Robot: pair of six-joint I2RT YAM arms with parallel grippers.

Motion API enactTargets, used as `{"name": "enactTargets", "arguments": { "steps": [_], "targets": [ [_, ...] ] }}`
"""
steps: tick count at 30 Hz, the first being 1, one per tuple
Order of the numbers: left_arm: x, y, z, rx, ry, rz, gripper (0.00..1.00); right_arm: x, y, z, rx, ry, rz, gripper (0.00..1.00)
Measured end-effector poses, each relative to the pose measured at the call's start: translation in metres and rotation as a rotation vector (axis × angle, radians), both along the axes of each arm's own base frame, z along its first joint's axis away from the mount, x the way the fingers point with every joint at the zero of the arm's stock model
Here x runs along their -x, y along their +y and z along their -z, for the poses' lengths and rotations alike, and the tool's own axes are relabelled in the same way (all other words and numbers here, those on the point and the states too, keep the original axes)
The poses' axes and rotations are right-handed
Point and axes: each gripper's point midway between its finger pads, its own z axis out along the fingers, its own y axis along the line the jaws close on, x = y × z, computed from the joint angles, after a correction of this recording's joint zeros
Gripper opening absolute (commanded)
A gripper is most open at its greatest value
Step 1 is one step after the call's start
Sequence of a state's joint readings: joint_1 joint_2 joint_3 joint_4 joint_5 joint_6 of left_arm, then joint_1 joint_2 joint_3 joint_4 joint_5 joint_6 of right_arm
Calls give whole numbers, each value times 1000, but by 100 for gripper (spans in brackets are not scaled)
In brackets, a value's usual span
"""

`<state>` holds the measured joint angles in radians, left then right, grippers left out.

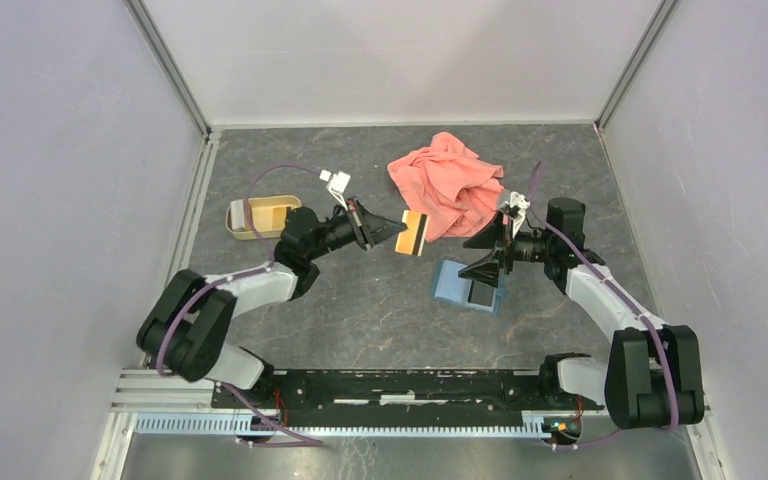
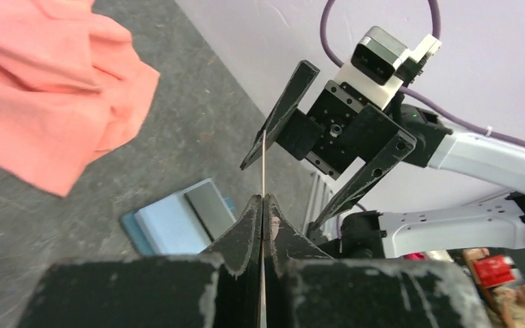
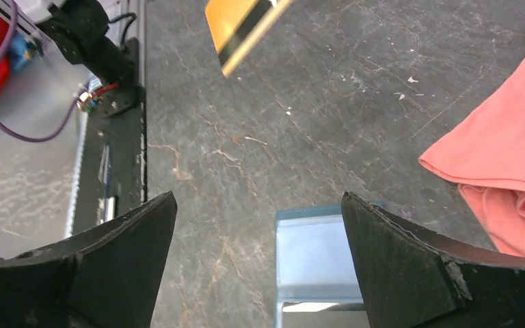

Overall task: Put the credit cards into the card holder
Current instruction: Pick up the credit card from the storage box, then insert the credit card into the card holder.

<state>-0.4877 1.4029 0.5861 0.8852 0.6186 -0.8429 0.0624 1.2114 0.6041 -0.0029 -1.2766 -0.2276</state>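
While the left claw (image 1: 398, 229) pinches a credit card (image 1: 416, 233) mid-frame, the right claw (image 1: 483, 253) hangs open above the card holder (image 1: 450, 284); card not in yet.

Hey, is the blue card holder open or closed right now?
Open: the card holder lies spread flat, its pale blue inside facing up.

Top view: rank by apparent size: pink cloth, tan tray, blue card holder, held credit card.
1. Pink cloth, clearly largest.
2-3. Tan tray and card holder: look about alike, so no ranking.
4. Credit card, smallest, even if the left claw holds it nearer the camera.
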Motion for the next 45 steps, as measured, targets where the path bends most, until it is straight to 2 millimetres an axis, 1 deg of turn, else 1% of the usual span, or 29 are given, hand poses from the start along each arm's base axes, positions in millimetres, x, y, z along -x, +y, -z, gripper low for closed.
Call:
{"name": "enactTargets", "arguments": {
  "steps": [3,8,11,16,18,20,21,25,29,30,31,32,33,34,35,37,40,42,43,44,45],
  "targets": [
    [0,-19,3,71,19,16,2,0,2,-5,-36,42,25,98],
    [5,-42,13,153,66,49,2,-5,4,-17,-82,100,60,97],
    [9,-52,16,195,86,69,2,-8,5,-24,-102,122,78,96],
    [12,-65,14,249,103,97,2,-10,6,-30,-124,162,101,93],
    [14,-70,13,259,102,106,2,-11,6,-30,-135,185,114,90],
    [16,-74,12,268,107,115,2,-12,6,-29,-145,210,125,85],
    [17,-76,11,272,108,118,2,-12,6,-28,-149,223,131,82],
    [20,-82,10,280,114,127,2,-10,7,-25,-170,271,148,63],
    [22,-89,11,284,115,135,2,-10,7,-28,-197,296,160,44],
    [22,-90,11,284,117,136,2,-10,8,-30,-202,295,162,35],
    [23,-91,12,285,118,134,2,-10,8,-31,-208,299,165,16],
    [22,-92,12,286,119,131,4,-10,8,-33,-214,300,165,0],
    [23,-93,12,286,120,133,9,-10,8,-34,-222,307,166,0],
    [23,-94,12,288,119,133,17,-10,8,-35,-225,307,165,0],
    [23,-94,11,289,118,132,22,-9,8,-36,-229,313,161,0],
    [22,-94,11,290,119,125,31,-9,9,-33,-224,315,152,0],
    [14,-87,14,266,112,83,52,-12,6,-26,-177,279,143,0],
    [7,-73,13,226,85,26,68,-17,1,-24,-145,233,148,0],
    [1,-60,10,197,57,-18,83,-18,-2,-23,-132,209,150,0],
    [-4,-48,4,168,18,-63,96,-18,-4,-22,-117,182,150,0],
    [-9,-35,-4,135,-34,-114,99,-17,-7,-21,-100,151,148,0]
  ]
}}
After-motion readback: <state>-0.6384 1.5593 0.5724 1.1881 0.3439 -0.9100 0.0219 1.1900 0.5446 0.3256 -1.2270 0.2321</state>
